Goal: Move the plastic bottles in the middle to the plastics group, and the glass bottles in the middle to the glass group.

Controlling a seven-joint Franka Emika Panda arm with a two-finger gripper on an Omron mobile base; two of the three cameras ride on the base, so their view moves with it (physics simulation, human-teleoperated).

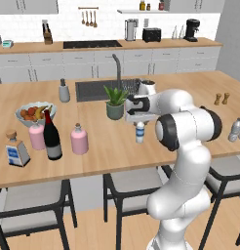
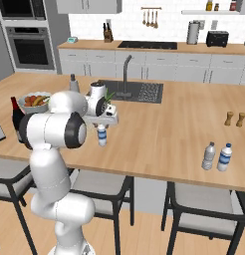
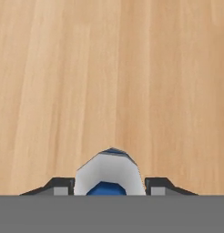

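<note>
The small water bottle (image 1: 140, 133) beside the potted plant (image 1: 114, 101) has its cap and neck hidden under the gripper (image 1: 139, 120); whether the fingers touch it cannot be told. In the hand view its upper part (image 3: 109, 170) is cut off at the bottom. Left of the plant, the wine bottle (image 1: 51, 136) partly covers a pink bottle (image 1: 37, 136). In the right base view the wine bottle (image 2: 16, 118) stands largely behind the arm.
</note>
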